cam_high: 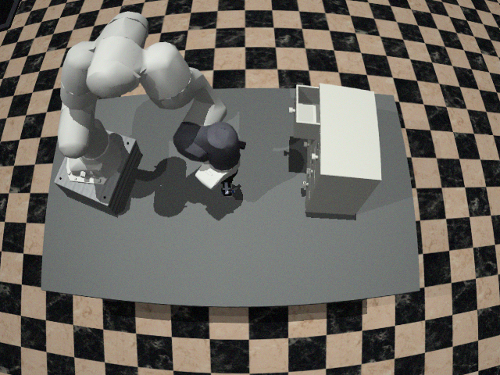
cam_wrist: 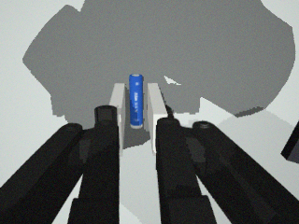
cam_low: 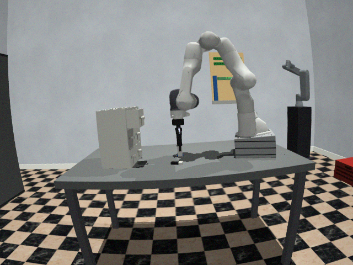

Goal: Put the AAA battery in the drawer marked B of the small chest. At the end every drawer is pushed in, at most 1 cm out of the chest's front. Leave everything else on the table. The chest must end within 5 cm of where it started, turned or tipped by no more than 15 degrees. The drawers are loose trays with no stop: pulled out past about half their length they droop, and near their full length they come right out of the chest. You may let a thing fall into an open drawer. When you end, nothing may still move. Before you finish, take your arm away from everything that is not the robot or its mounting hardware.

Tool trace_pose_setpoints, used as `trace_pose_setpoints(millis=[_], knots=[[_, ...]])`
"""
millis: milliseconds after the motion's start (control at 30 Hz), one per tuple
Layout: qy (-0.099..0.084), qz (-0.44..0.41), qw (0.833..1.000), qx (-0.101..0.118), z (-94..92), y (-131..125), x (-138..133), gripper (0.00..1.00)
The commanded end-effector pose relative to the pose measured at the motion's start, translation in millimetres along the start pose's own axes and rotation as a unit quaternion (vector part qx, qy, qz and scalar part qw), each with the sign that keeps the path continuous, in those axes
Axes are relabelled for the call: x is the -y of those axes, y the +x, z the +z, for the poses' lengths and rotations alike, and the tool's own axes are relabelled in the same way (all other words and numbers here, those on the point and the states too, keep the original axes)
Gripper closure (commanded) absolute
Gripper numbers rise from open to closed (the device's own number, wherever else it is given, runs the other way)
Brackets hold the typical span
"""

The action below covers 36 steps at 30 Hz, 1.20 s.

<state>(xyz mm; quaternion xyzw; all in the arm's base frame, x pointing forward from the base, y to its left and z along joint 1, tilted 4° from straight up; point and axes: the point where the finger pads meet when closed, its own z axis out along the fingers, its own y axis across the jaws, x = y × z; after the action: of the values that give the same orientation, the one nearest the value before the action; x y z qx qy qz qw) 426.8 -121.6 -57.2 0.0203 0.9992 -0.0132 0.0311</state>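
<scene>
The AAA battery (cam_wrist: 136,100) is a small blue cylinder lying flat on the grey table. In the wrist view it lies lengthwise between the two pale finger pads. My gripper (cam_wrist: 135,99) points straight down with its tips at the table, one on each side of the battery. The fingers are narrowed, and a thin gap still shows on both sides of the battery. The gripper also shows in the overhead view (cam_high: 230,187) and the side view (cam_low: 178,154). The white chest (cam_high: 343,149) stands at the table's right, with its top drawer (cam_high: 307,105) pulled out and showing empty. I cannot read the drawer letters.
A small black and white object (cam_low: 176,163) lies on the table just in front of the gripper. The open drawer's shadow (cam_low: 139,164) lies at the foot of the chest's front. The chest's lower drawers (cam_low: 137,139) sit pushed in. The robot base (cam_high: 98,175) stands at the table's left.
</scene>
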Motion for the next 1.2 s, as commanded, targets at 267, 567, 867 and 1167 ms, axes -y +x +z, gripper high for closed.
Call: trace_pose_setpoints(millis=[267, 567, 867, 1167], knots=[[0.001, -0.003, 1.0, 0.001, 0.5, -1, 0, 0.97], [0.001, -0.003, 1.0, 0.001, 0.5, -1, 0, 0.97], [0.001, -0.003, 1.0, 0.001, -8.4, -1, 0, 0.97], [0.001, -0.003, 1.0, 0.001, -36.4, -1, 0, 0.97]])
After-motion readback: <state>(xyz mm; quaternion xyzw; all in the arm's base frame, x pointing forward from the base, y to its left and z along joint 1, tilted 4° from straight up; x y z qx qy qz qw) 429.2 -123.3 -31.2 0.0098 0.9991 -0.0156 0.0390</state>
